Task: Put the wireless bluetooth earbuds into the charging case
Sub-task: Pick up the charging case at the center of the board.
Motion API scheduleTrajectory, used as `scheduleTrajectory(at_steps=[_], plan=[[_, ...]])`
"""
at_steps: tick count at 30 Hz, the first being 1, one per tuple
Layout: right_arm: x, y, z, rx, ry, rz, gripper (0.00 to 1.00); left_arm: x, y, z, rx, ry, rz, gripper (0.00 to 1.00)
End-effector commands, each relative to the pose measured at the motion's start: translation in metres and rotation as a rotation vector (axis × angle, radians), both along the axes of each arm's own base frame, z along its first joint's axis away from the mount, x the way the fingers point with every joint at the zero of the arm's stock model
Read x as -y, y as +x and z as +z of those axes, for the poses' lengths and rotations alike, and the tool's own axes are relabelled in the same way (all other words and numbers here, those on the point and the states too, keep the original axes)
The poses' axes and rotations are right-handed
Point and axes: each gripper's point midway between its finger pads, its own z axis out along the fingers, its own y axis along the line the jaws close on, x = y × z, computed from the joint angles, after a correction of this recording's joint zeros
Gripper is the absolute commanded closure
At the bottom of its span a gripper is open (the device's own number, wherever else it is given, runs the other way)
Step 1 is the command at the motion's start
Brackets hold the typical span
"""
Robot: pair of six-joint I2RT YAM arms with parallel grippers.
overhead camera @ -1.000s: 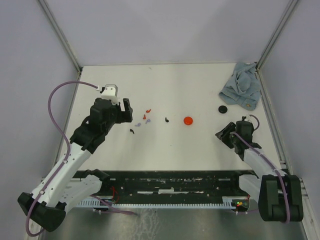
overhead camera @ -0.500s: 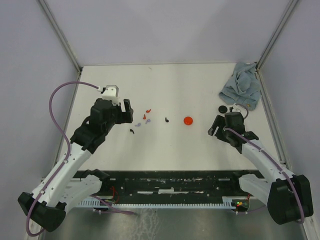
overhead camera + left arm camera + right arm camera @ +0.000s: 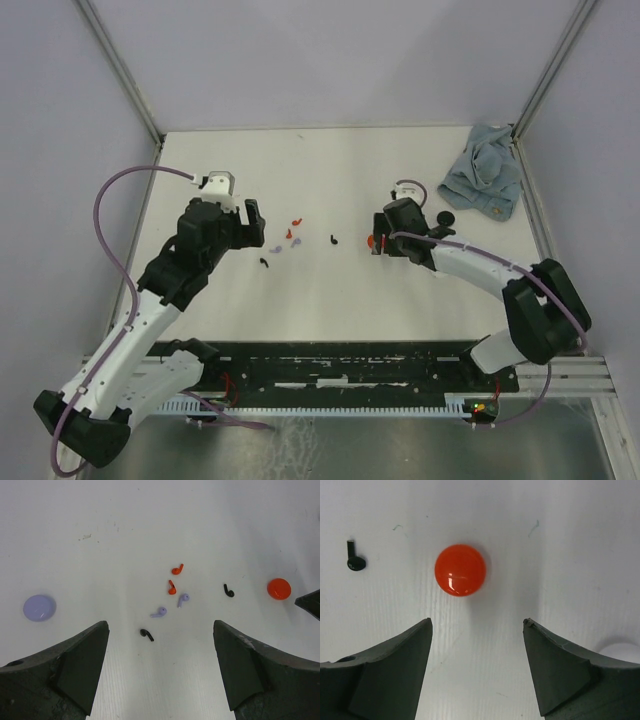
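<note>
Several tiny earbuds lie loose on the white table: two red [image 3: 177, 570], two lilac [image 3: 183, 599] and two black [image 3: 146, 634]. They show as a small cluster [image 3: 295, 241] in the top view. My left gripper [image 3: 160, 624] hangs open above and just short of them, holding nothing. A round red charging case [image 3: 460, 570] lies closed just ahead of my open right gripper [image 3: 477, 621], apart from its fingers. In the top view the right gripper [image 3: 380, 238] partly covers that case. One black earbud [image 3: 355, 560] lies to the case's left.
A lilac round case [image 3: 39, 607] lies left of the earbuds. A black round case [image 3: 446, 218] sits near a crumpled blue cloth [image 3: 485, 180] at the back right. A white rounded thing [image 3: 620, 652] peeks beside my right finger. Walls close in the table.
My right arm has swung left from the table's right edge to the red case, and its jaws have opened wide. The left arm has stayed put.
</note>
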Motion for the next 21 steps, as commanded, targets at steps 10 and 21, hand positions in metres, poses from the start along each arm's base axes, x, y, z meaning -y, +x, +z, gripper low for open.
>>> scheduleTrajectory(at_steps=[10,21], plan=[[-0.045,0.055,-0.016,0.082,-0.163,0.056,0.21,0.003,-0.001,0.019,0.074,-0.032,-0.02,0.08],[-0.045,0.059,-0.043,0.061,-0.191,0.044,0.33,0.01,-0.002,0.018,0.067,-0.047,-0.054,0.08]])
